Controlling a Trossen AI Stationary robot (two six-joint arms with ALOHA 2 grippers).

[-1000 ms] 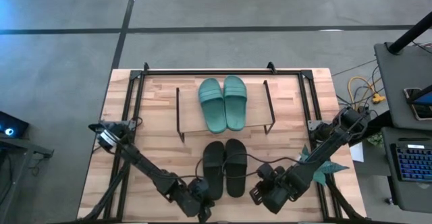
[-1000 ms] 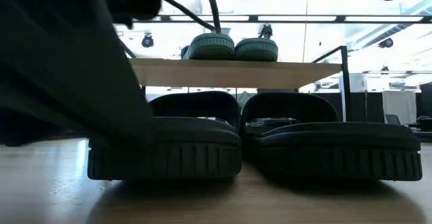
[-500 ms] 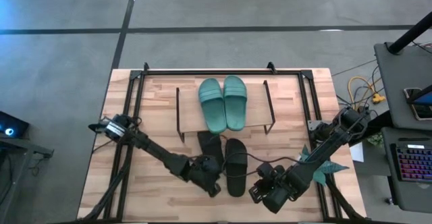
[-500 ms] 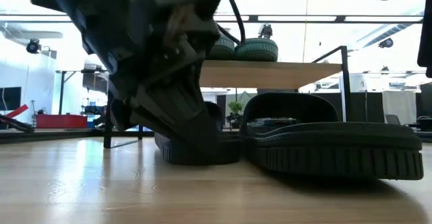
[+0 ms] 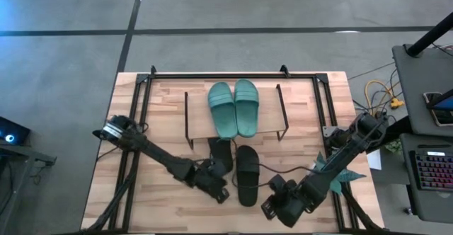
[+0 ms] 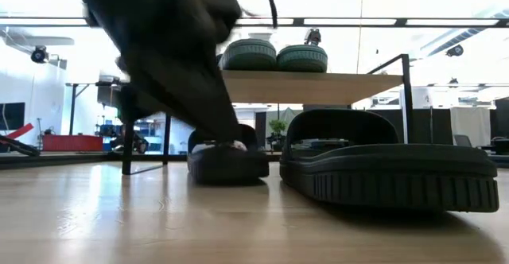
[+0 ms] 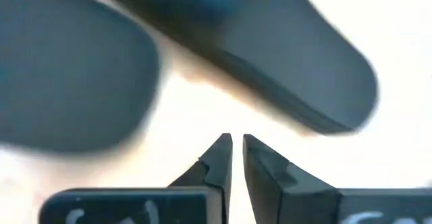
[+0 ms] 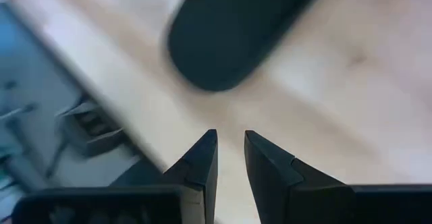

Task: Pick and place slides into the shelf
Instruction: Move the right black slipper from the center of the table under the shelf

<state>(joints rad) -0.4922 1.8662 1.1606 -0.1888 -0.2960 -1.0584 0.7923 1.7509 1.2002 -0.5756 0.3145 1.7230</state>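
Two teal slides [image 5: 235,109] [image 6: 274,57] lie side by side on the shelf's wooden top board [image 5: 199,118] [image 6: 318,87]. The left black slide [image 5: 221,153] [image 6: 228,165] lies sole-down at the shelf's near edge. The right black slide [image 5: 246,175] [image 6: 390,172] lies nearer, beside it. My left gripper [image 5: 212,182] [image 7: 236,150] is shut just near-left of the left black slide's heel; bare table shows between its tips and both slides. My right gripper [image 5: 279,205] [image 8: 229,150] is slightly open near the table's near edge, right of the right slide's heel [image 8: 229,28].
A green spiky plant [image 5: 341,173] stands at the table's right edge, by the right arm. Black frame rails [image 5: 141,107] run along the table's left, right and far sides. A thin cable [image 5: 265,168] trails over the wood right of the black slides.
My left gripper has swept from the table's near edge toward the shelf. The left black slide has slid with it toward the far edge, from beside the right slide up to the shelf's near edge. The right slide has stayed put. My right gripper has shifted slightly toward the near edge.
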